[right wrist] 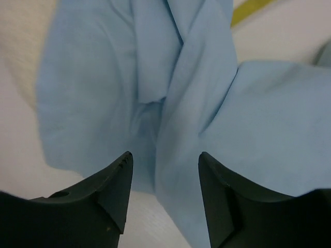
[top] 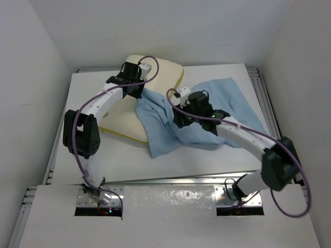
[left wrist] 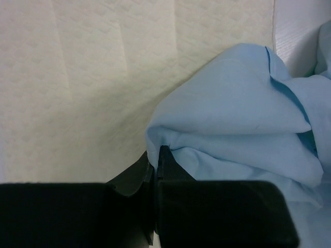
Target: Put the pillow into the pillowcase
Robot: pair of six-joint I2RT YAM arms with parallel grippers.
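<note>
Our left gripper (left wrist: pixel 156 164) pinches an edge of the light blue pillowcase (left wrist: pixel 232 113) where it drapes over the cream pillow (left wrist: pixel 77 82), our right gripper (right wrist: pixel 164 178) hangs parted above folds beside the pillow, so we judge the mouth is being opened, needing a second hold next.

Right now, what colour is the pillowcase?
The pillowcase is plain light blue, with no pattern. The right wrist view shows it best.
</note>
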